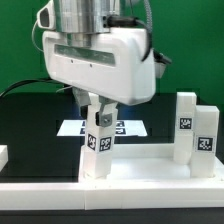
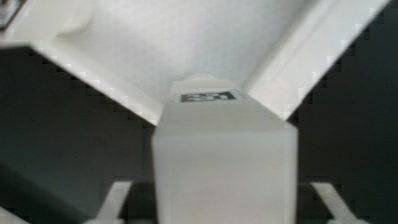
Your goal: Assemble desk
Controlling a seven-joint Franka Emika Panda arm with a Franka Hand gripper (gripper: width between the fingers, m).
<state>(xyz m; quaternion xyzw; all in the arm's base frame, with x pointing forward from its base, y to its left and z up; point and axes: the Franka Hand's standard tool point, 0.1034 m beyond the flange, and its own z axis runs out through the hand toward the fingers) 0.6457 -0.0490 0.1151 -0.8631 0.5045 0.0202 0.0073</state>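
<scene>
The white desk tabletop panel lies flat at the front, and its raised rim shows in the wrist view. A white square leg with a black-and-white tag stands upright at the panel's corner; in the wrist view it fills the middle. My gripper is directly above this leg and is closed on it. Its fingers hold the leg's top with one finger on each side. Two more tagged legs stand upright at the exterior view's right end of the panel.
The marker board lies flat on the black table behind the panel. A small white piece shows at the exterior view's left edge. A green backdrop stands at the back.
</scene>
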